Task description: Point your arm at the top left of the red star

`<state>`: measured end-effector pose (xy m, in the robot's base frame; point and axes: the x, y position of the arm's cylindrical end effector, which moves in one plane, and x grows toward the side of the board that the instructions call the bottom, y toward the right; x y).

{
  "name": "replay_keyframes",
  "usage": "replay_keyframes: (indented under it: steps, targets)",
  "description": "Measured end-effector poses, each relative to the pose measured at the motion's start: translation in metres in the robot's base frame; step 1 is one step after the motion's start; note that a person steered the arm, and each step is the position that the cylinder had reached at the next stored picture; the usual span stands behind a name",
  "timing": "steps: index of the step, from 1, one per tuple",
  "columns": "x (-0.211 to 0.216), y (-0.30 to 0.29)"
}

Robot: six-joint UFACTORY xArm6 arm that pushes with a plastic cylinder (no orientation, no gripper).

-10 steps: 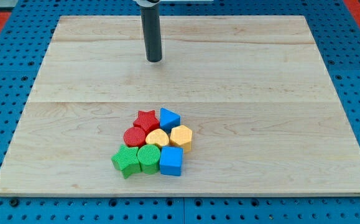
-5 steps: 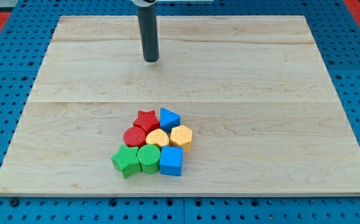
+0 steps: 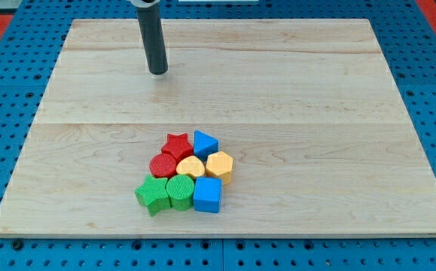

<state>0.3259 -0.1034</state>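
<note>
The red star (image 3: 177,144) sits at the top left of a tight cluster of blocks in the lower middle of the wooden board (image 3: 315,90). My tip (image 3: 158,72) is well above the star in the view and slightly to its left, apart from all blocks. Touching the star are a blue block (image 3: 205,143) on its right, a red cylinder (image 3: 163,165) below it and a yellow block (image 3: 190,167) at its lower right.
The cluster also holds a yellow hexagon (image 3: 220,165), a green star-like block (image 3: 153,194), a green cylinder (image 3: 179,191) and a blue cube (image 3: 207,195). A blue pegboard (image 3: 7,113) surrounds the board.
My tip has moved toward the view's left, from above the star's right side to above its left side. The blocks have not moved.
</note>
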Motion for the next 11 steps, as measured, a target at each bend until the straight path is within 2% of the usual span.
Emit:
replay_keyframes:
  steps: [11]
  targets:
    - [0.000,-0.020]
